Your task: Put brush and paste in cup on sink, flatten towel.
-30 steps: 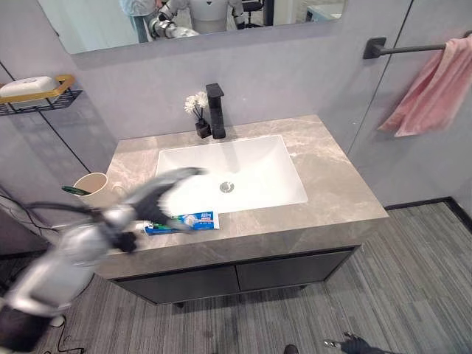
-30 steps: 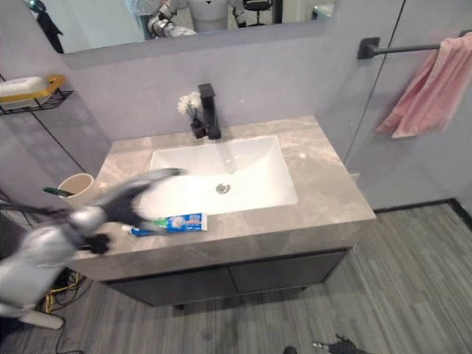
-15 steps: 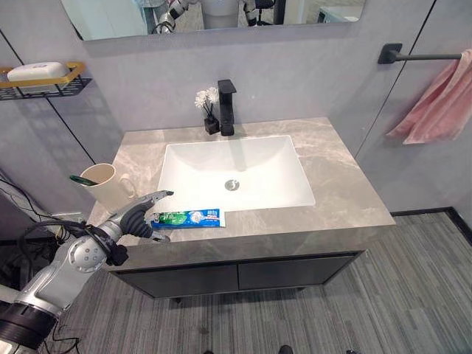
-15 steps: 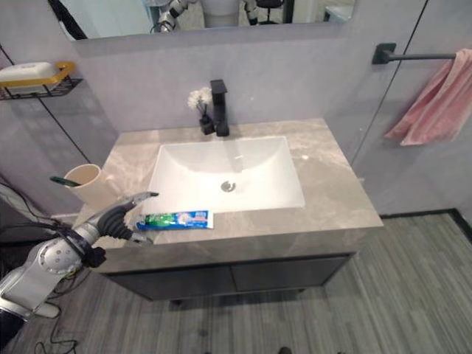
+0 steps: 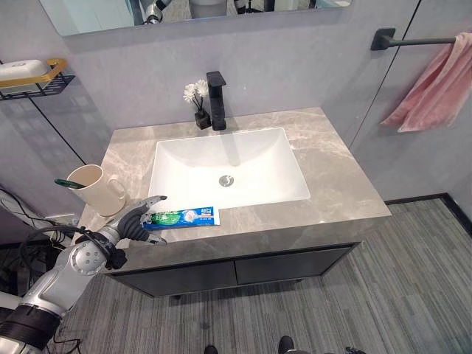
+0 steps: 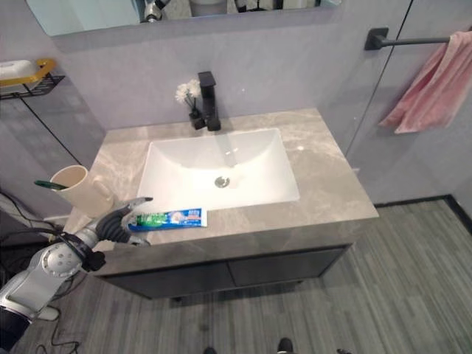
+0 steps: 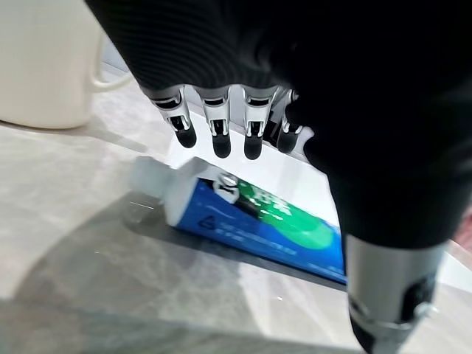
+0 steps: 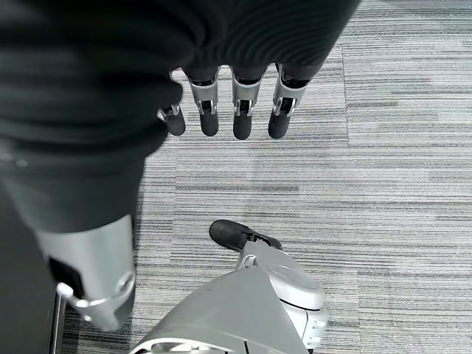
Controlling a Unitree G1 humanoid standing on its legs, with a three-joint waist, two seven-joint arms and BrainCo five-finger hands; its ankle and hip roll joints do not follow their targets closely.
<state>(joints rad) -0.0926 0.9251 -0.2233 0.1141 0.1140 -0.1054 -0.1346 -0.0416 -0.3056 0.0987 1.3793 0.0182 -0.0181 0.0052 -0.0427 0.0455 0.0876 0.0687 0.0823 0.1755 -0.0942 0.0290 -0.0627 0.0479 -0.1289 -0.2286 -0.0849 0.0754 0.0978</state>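
Lying flat on the counter just in front of the sink point(image 5: 228, 166), the toothpaste tube point(image 5: 181, 216) is untouched — the left hand point(image 5: 140, 221) hovers at its cap end, fingers relaxed and spread, gripping nothing. Left of the sink stands the cup point(image 5: 94, 189) with the brush point(image 5: 68, 183) in it. Right of the sink, the pink towel point(image 5: 436, 82) hangs bunched. The right hand point(image 8: 221, 103) hangs over the floor, fingers straight and empty.

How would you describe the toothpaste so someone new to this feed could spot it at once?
Start at the white sink basin set in the grey marble counter. On the counter's front strip, toward its left end, the toothpaste tube lies flat with its cap end at the left hand, whose fingers are open. It is the blue-and-green thing there; the cream cup beside it stands upright.
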